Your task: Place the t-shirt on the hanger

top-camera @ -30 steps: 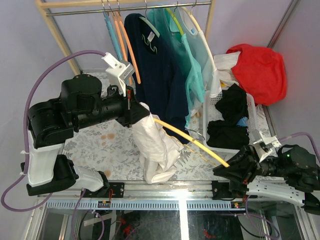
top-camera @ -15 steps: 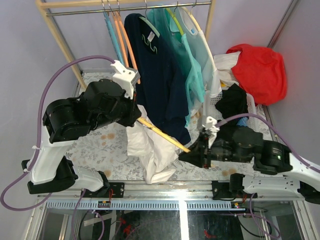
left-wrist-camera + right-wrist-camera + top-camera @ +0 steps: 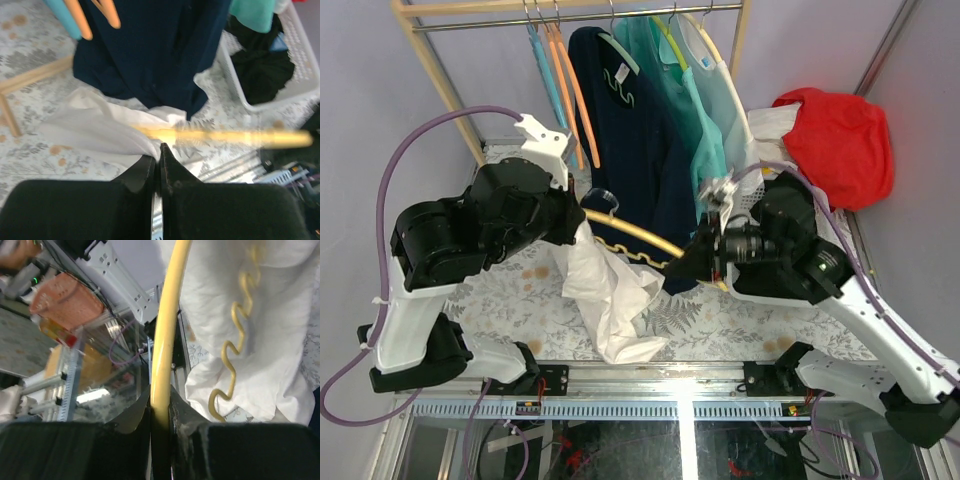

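Note:
The white t-shirt [image 3: 608,295] hangs in a wrinkled bunch from my left gripper [image 3: 578,222], which is shut on a fold of its cloth [image 3: 100,132]. The pale yellow hanger [image 3: 625,234] runs from the shirt's top across to my right gripper [image 3: 692,262], which is shut on the hanger's arm [image 3: 165,350]. Its metal hook [image 3: 602,199] sticks up near the left gripper. In the right wrist view the hanger's wavy lower bar [image 3: 235,350] lies against the white cloth [image 3: 260,315]. In the left wrist view the hanger [image 3: 225,136] is a blurred yellow bar.
A wooden rack [image 3: 440,70] at the back holds a navy shirt [image 3: 635,150], mint shirts [image 3: 705,130] and orange [image 3: 565,75] and blue [image 3: 542,65] hangers. A white basket [image 3: 825,230] with dark clothes stands right, a red cloth [image 3: 840,140] beyond it.
My right arm has swung toward the rack and left from the table's near right corner, carrying the hanger's end along. The left gripper lowered the shirt; the hanger now sits more level, its hook showing.

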Robot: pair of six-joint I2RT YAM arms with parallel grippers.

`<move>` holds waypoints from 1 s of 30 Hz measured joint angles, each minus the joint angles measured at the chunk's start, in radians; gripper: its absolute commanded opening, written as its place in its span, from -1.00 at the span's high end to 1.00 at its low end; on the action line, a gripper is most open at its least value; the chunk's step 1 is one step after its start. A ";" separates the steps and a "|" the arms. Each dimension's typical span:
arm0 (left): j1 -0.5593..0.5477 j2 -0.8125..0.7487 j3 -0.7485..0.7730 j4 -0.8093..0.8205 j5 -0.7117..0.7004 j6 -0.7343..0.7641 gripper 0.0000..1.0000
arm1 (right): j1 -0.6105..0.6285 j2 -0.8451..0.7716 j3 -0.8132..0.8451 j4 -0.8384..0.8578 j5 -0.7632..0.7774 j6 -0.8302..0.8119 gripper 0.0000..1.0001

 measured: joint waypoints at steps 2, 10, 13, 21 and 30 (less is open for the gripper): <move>-0.002 -0.003 0.004 -0.004 0.016 -0.002 1.00 | -0.105 0.009 -0.059 0.119 -0.127 0.096 1.00; -0.013 0.037 0.017 -0.014 0.093 -0.001 1.00 | -0.371 0.060 -0.205 0.595 -0.428 0.453 1.00; -0.013 0.048 0.027 -0.014 0.118 -0.002 1.00 | -0.384 0.060 -0.205 0.649 -0.479 0.495 1.00; -0.013 0.017 0.005 -0.012 0.137 -0.025 1.00 | -0.422 -0.058 -0.299 0.570 -0.435 0.420 1.00; -0.013 -0.085 -0.167 0.012 0.145 -0.074 0.99 | -0.426 -0.223 -0.562 0.853 -0.326 0.579 1.00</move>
